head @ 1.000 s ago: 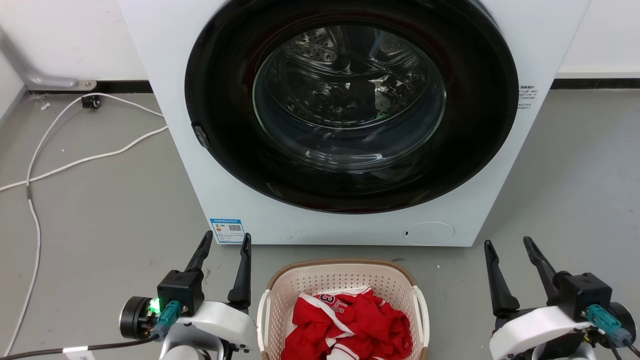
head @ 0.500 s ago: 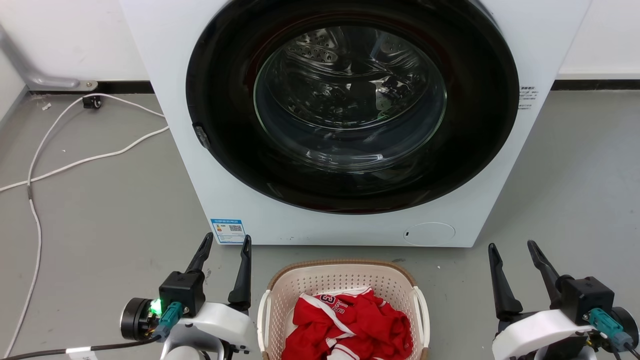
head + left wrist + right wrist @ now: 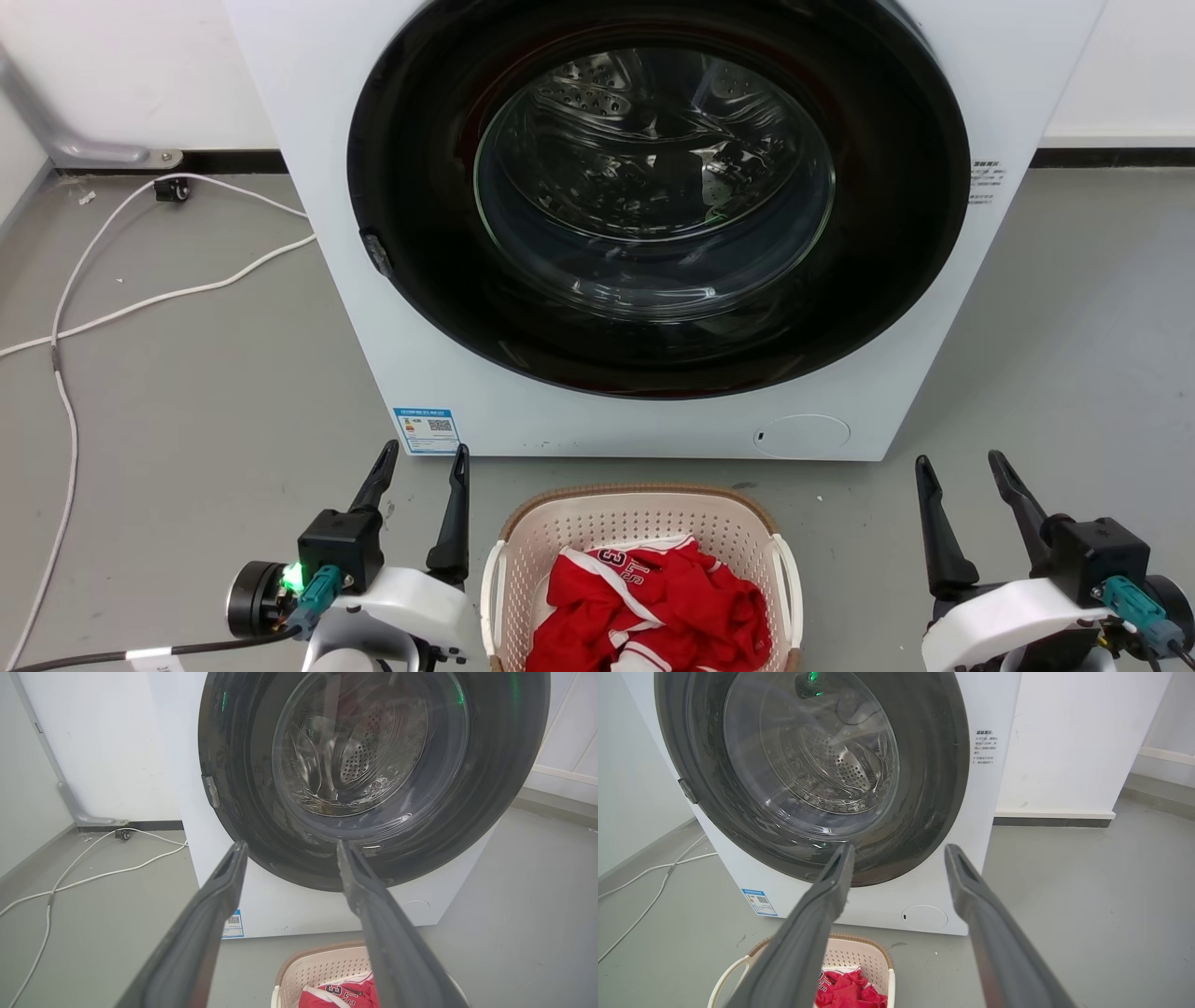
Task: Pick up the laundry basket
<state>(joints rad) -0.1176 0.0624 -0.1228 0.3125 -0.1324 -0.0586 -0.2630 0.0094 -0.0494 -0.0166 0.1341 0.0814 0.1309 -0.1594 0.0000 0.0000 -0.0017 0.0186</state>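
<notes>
The basket (image 3: 597, 527) is sitting on the floor (image 3: 205, 392) just in front of the washer (image 3: 392, 355), between the two grippers, with a red shirt (image 3: 653, 597) lying in it. The left gripper (image 3: 423, 450) is hovering just beside the basket's left handle (image 3: 489, 588), its fingers spread with nothing between them. The right gripper (image 3: 960, 460) is hanging well apart from the right handle (image 3: 792, 579), likewise spread and empty. Judging from this, the reach is only beginning. To do it well, both arms should be coming down and inward together, each turning so that one finger is slipping inside a handle loop and the other is passing outside it before closing. The right arm is facing the longer travel, so pacing matters: a one-sided grip would likely be tipping the basket and spilling the shirt. The fingers should be keeping clear of the washer door, and the lift should be going up level.
</notes>
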